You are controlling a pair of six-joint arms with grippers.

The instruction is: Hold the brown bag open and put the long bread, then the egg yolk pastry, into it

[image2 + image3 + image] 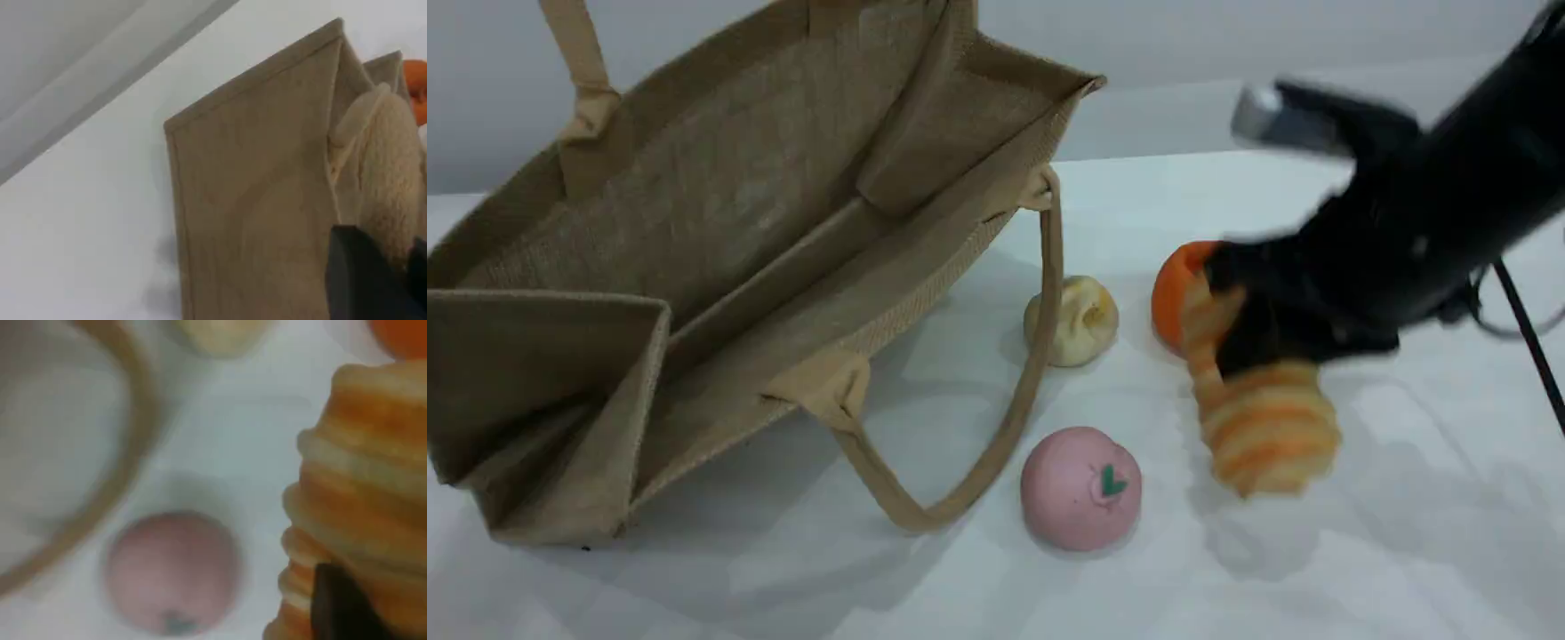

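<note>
The brown bag (720,222) lies tipped on the table's left with its mouth open toward the foods. One beige handle (578,62) rises out of the top of the scene view. My left gripper (395,270) is shut on that handle (393,173) in the left wrist view. My right gripper (1254,329) is shut on the striped long bread (1263,427), which hangs end-down just over the table with its shadow beneath it. The ridged long bread (367,487) fills the right of the right wrist view. The egg yolk pastry (1072,320) sits on the table beside the bag's lower handle (1014,418).
A smooth pink ball (1080,487) with a green mark lies in front of the pastry. A round orange ball (1174,289) sits behind the bread, partly hidden by the right arm. A thin black cable (1529,338) hangs at the far right.
</note>
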